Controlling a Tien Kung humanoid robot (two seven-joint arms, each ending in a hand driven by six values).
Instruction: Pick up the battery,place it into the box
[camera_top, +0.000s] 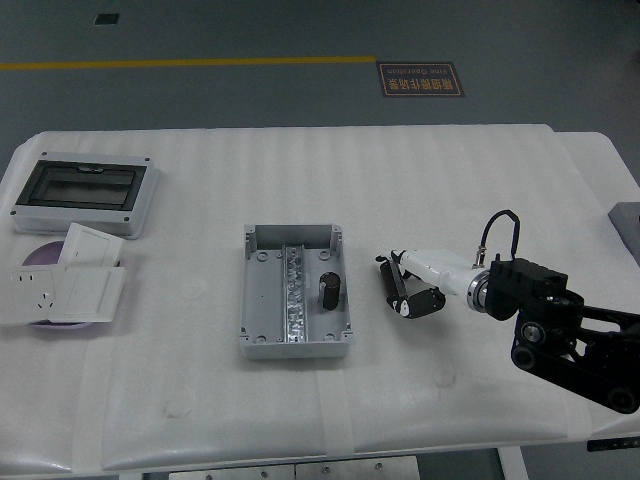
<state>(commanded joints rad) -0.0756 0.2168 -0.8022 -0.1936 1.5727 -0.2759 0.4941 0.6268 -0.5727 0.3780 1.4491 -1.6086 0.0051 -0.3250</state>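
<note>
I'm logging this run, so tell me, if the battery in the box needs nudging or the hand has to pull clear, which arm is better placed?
Right. The right hand is the only one in view, empty just right of the grey box where the battery lies.

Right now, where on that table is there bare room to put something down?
Free: the near strip in front of the box, the far strip behind it, and between the box and the switch plates. Crowded: the left corner, and between the box and the right hand.
</note>
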